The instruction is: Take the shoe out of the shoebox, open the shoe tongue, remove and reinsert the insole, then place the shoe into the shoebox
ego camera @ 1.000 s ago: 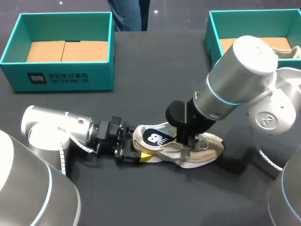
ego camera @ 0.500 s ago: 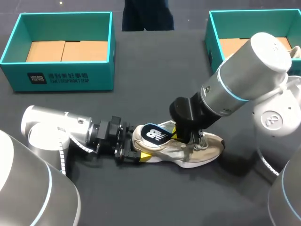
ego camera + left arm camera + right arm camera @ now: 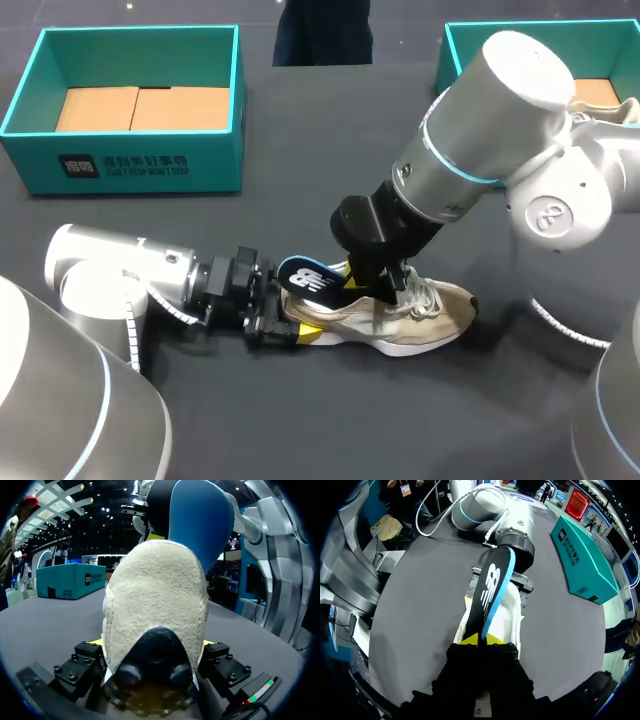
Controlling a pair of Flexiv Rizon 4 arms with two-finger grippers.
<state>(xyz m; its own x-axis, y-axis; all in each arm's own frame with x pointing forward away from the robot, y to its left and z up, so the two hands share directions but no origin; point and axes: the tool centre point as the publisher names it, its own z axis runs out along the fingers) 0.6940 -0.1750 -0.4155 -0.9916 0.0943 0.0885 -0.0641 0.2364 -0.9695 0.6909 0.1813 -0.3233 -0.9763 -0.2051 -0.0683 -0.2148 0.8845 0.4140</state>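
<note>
A beige sneaker (image 3: 425,310) stands on its sole on the black table. Its heel (image 3: 155,590) sits between the fingers of my left gripper (image 3: 291,314), which touch it from both sides. The insole (image 3: 308,279), black on top and blue underneath, sticks out of the shoe's opening over the heel. My right gripper (image 3: 378,287) is shut on its middle part behind the laces. In the right wrist view the insole (image 3: 490,587) runs from my right gripper (image 3: 481,640) out toward the left arm. The left wrist view shows its blue underside (image 3: 200,520).
One teal shoebox (image 3: 140,155) with a cardboard floor stands at the back left. A second teal box (image 3: 447,62) stands at the back right, partly hidden by my right arm, with something beige at its right edge. Bare table lies in front of the shoe.
My right gripper has moved left and up with the insole, drawing more of it out over the heel. The left gripper and the shoe have stayed put.
</note>
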